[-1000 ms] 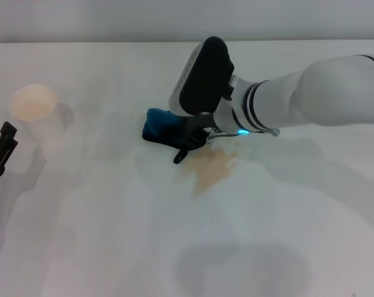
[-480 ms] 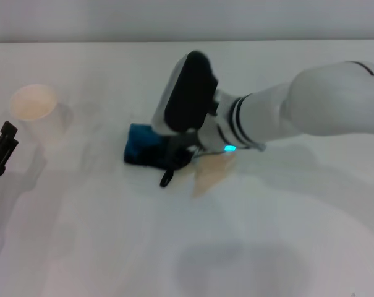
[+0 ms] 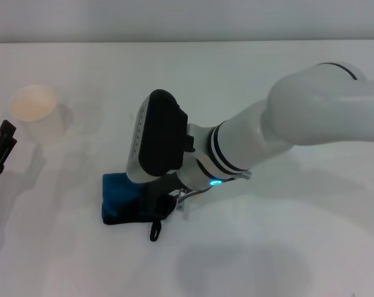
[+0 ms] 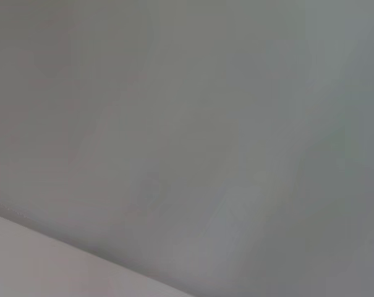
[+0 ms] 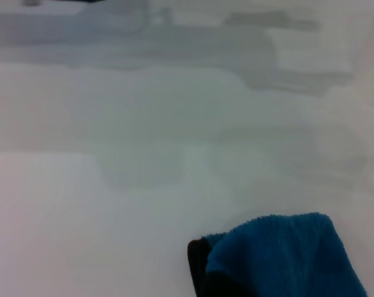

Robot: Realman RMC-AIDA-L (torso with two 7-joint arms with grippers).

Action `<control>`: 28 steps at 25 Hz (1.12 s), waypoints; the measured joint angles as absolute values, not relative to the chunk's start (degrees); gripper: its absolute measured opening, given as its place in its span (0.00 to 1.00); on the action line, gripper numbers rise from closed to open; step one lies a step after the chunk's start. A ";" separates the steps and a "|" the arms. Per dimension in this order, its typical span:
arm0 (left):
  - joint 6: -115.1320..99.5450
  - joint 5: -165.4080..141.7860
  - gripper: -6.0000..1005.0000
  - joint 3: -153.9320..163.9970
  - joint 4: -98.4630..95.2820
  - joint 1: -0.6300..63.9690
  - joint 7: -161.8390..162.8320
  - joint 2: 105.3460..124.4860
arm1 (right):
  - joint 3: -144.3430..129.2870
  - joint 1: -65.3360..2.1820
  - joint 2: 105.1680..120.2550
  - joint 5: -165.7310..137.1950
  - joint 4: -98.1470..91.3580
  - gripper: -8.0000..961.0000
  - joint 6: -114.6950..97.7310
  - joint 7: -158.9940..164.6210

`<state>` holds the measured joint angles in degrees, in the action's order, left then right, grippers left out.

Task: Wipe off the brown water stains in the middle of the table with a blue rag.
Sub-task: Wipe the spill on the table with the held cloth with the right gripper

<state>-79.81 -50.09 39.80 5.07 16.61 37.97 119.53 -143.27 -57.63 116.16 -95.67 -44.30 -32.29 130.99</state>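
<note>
The blue rag (image 3: 126,205) lies flat on the table (image 3: 285,247), pressed down under the right gripper (image 3: 165,207), whose jaws appear clamped on its near-right part; most of the cloth sticks out to the robot's left of the jaws, and its small black loop (image 3: 154,232) trails off the corner toward the robot. The rag's long axis runs roughly left to right across the table, in line with the forearm that reaches in from the right. In the right wrist view the rag (image 5: 285,257) shows as a thick blue fold with a black edge, sitting directly below the camera on bare white surface. No brown stain is visible around the cloth in any view; whatever is left of it would be under the rag or the arm, so I cannot tell how much remains. The left gripper (image 3: 0,150) sits well apart at the far left edge, near a paper cup (image 3: 37,111), and its jaw state cannot be told. The right arm is the one placed to make the next stroke.
</note>
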 joint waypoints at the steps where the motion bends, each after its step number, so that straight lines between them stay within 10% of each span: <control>1: -79.81 -50.09 0.87 39.78 5.07 16.61 37.97 119.53 | -143.25 -57.65 116.18 -95.94 -44.33 0.11 -32.32 130.98; 28: -79.80 -50.13 0.87 39.81 4.84 16.53 38.45 119.35 | -123.01 -50.56 115.25 -110.21 -32.61 0.11 -29.25 130.30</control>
